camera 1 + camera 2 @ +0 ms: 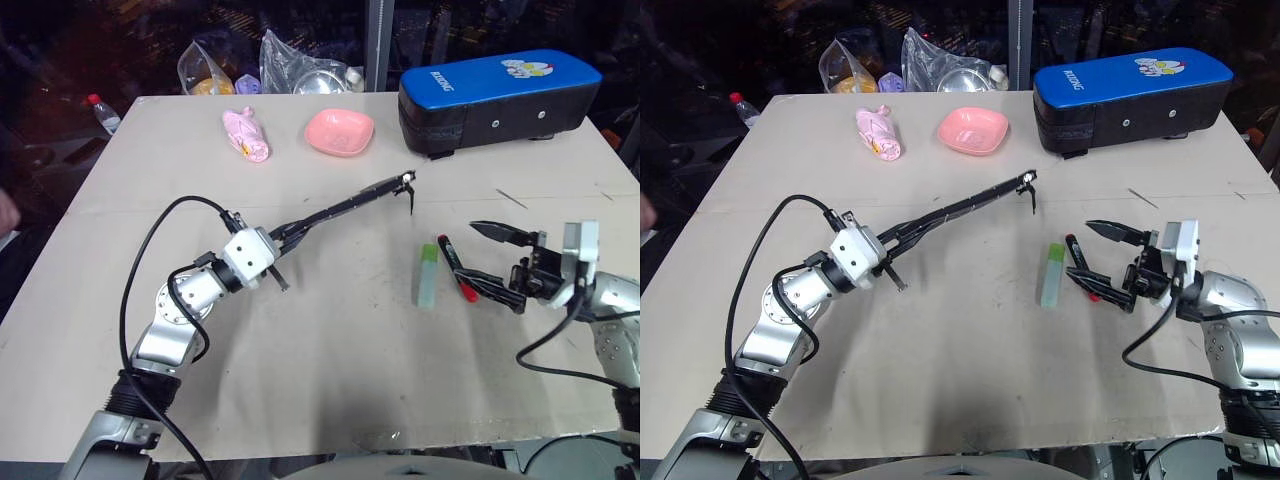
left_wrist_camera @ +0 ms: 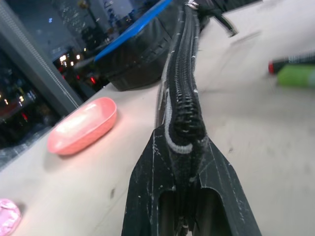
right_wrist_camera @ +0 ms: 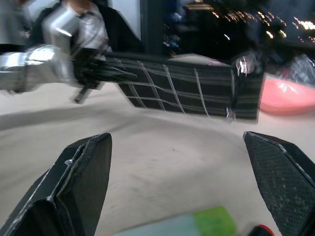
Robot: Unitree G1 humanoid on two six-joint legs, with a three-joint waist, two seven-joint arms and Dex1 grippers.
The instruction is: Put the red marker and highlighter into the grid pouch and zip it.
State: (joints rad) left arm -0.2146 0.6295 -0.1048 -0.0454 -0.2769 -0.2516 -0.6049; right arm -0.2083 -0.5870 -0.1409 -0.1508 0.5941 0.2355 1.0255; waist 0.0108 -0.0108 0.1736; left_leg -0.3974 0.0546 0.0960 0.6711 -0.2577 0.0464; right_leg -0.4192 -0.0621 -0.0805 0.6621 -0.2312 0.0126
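Grid pouch (image 1: 350, 207) clamped aloft in left gripper (image 1: 283, 238); right gripper (image 1: 493, 262) agape.

bare table (image 1: 330, 350) | obstacles: highlighter (image 1: 428, 275), red marker (image 1: 455, 270)

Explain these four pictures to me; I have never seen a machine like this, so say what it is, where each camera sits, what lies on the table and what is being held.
This is a humanoid robot with two arms, each ending in a gripper with two black fingers. The two wide pictures come from a stereo camera on its head, looking down over the beige table. The other two come from cameras on its wrists, looking along each gripper.

The left gripper is shut on one end of the grid pouch, a black fabric pouch with white grid lines, held up off the table edge-on. The right gripper is open and holds nothing; it sits beside the red marker and the highlighter, which lie side by side on the table.

At the far edge are a big blue-topped case, a pink dish, a pink wrapped item and plastic bags.
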